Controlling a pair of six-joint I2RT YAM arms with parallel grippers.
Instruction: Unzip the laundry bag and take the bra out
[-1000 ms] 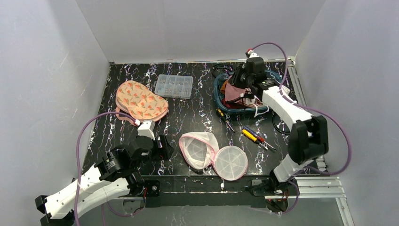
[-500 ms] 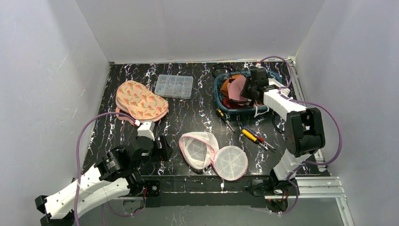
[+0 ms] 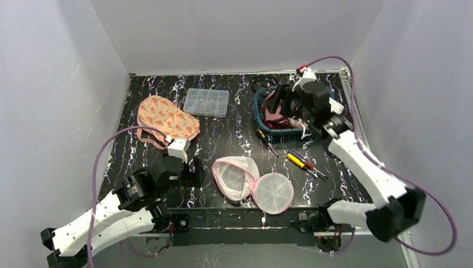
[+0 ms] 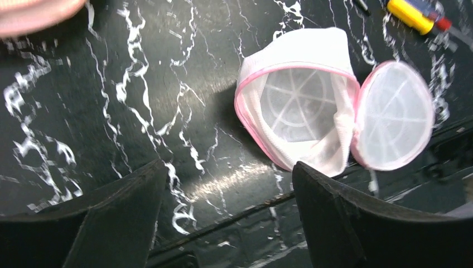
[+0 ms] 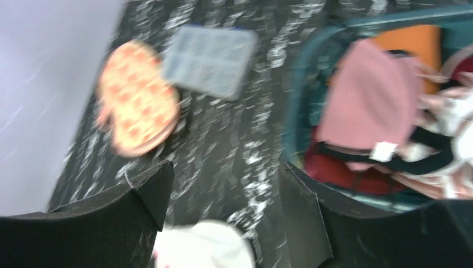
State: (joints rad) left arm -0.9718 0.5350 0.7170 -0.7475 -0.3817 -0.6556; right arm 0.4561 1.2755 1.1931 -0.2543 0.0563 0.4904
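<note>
My left gripper (image 4: 223, 215) has its jaws spread wide and empty, facing the laundry bag (image 4: 301, 106) — unzipped, its lid flipped open, near the table's (image 4: 111, 84) front edge. My right gripper (image 5: 223, 215) is spread too, empty — the pink bra (image 5: 371, 97) lies in the teal basket (image 5: 390, 15).

No lettering, number or brand mark could be read on anything across the worktop. A small white tag (image 5: 382, 151) lay by the black strap of the pink garment (image 5: 371, 100) in the teal basket (image 5: 293, 111), but it was too blurred to show any print.
</note>
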